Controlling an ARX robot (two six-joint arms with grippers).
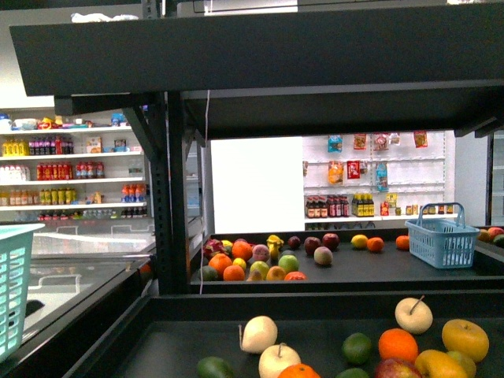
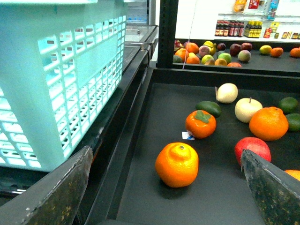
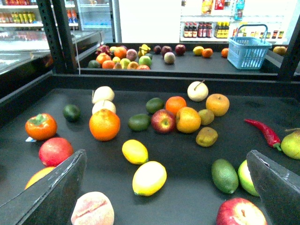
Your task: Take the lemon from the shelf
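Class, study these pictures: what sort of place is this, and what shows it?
Probably a grocery shop: loose fruit on a black display shelf, white shelves of bottled drinks behind, and a blue shopping basket.

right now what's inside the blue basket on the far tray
Nothing shows above the rim of the blue basket or through its slots; its walls hide the bottom, so it may not be empty.

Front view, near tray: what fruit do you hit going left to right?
Dark green fruit → white fruit → lime → orange → golden-yellow fruit. Overlapping ones are skipped.
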